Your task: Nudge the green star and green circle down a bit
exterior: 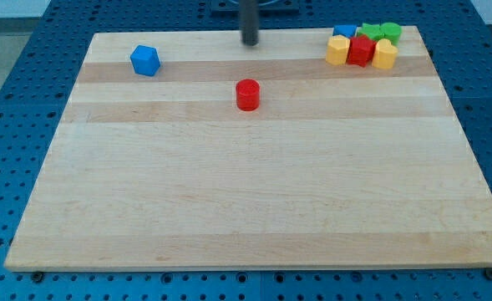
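Observation:
The green star (369, 32) and the green circle (390, 33) sit side by side at the view's top right corner of the wooden board (254, 201), in a tight cluster. Just below them are a yellow block (337, 51), a red block (361, 51) and a second yellow block (385, 55); a blue block (344, 31) is left of the star. My tip (251, 42) rests near the board's top edge at centre, well left of the cluster and apart from every block.
A red cylinder (247, 94) stands below my tip, a short way down the board. A blue block (145, 60) lies at the top left. The board lies on a blue perforated table (12, 125).

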{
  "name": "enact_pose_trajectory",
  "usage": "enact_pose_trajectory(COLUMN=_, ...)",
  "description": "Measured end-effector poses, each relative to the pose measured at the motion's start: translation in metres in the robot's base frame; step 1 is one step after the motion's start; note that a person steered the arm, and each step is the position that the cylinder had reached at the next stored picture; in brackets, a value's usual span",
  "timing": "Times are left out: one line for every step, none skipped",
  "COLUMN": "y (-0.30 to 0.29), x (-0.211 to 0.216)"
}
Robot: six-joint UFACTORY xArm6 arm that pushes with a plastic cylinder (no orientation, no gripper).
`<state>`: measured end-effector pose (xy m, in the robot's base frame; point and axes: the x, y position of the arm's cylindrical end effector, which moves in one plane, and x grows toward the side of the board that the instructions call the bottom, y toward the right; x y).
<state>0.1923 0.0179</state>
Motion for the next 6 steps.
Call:
enact_pose_trajectory(y=0.026, x=0.000)
enact_pose_trajectory(y=0.062, x=0.001)
enact_pose_trajectory(y=0.113, x=0.000)
enact_pose_trajectory(y=0.137, x=-0.001)
enact_pose_trajectory(y=0.149, x=0.000)
enact_pose_trajectory(y=0.161, x=-0.001)
